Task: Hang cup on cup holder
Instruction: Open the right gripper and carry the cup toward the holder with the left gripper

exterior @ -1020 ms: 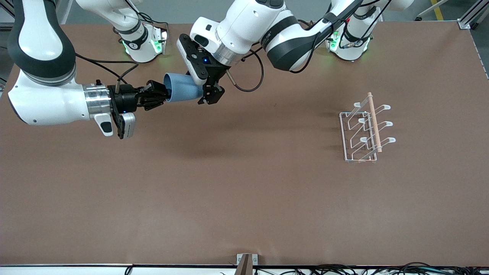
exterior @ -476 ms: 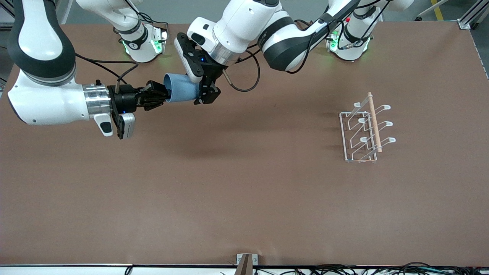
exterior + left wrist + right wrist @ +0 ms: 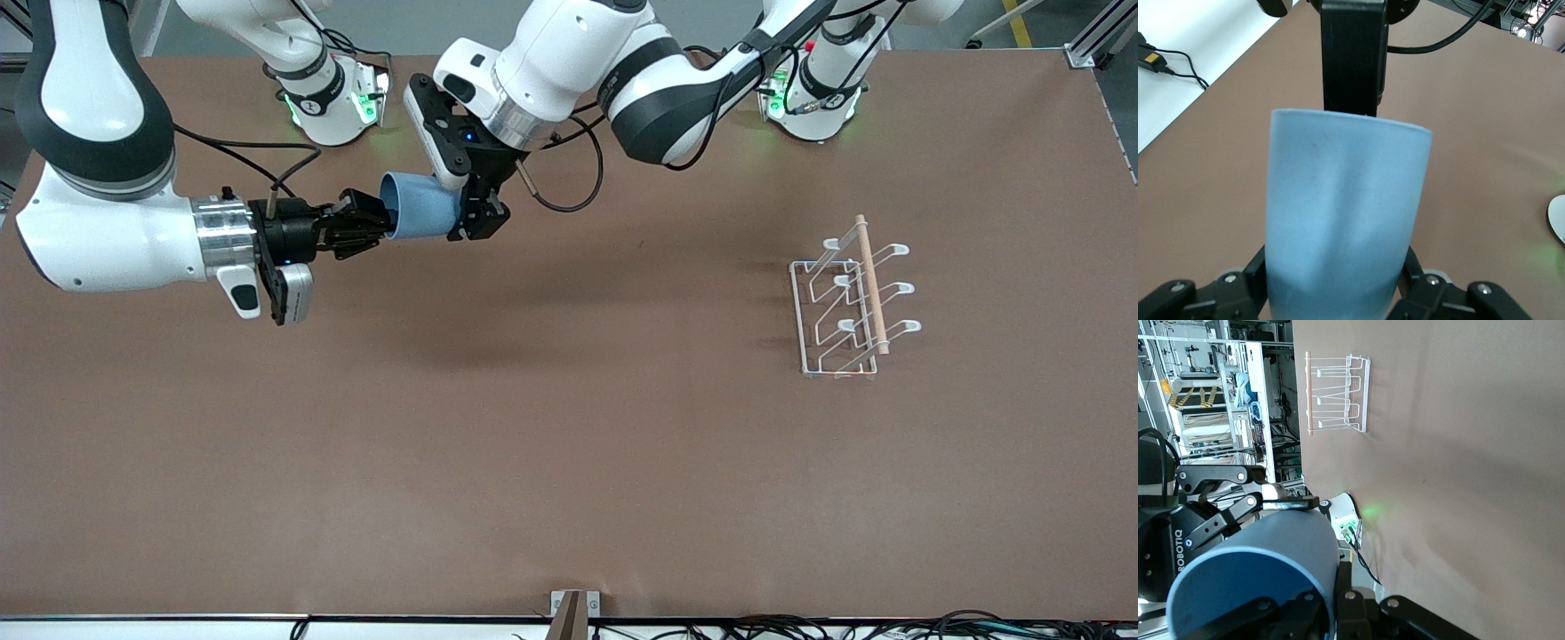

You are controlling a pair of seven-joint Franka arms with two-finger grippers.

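Observation:
The light-blue cup (image 3: pixel 422 212) is held on its side in the air over the table near the robots' bases. My right gripper (image 3: pixel 378 222) is shut on its rim, one finger inside and one outside, as the right wrist view (image 3: pixel 1331 600) shows on the cup (image 3: pixel 1258 573). My left gripper (image 3: pixel 476 218) is closed on the cup, with a finger on either side of the cup's bottom end; in the left wrist view (image 3: pixel 1338 280) the cup (image 3: pixel 1345 213) fills the gap between them. The white wire cup holder (image 3: pixel 845 307) stands toward the left arm's end of the table and holds nothing. It also shows in the right wrist view (image 3: pixel 1338 393).
The brown table (image 3: pixel 569 462) lies under both arms. Both robot bases (image 3: pixel 333 107) stand along the table's edge by the arms. Cables run along the edge nearest the front camera.
My left gripper has closed on the cup's bottom end, so its fingers now grip the cup. The right gripper and the cup have barely moved.

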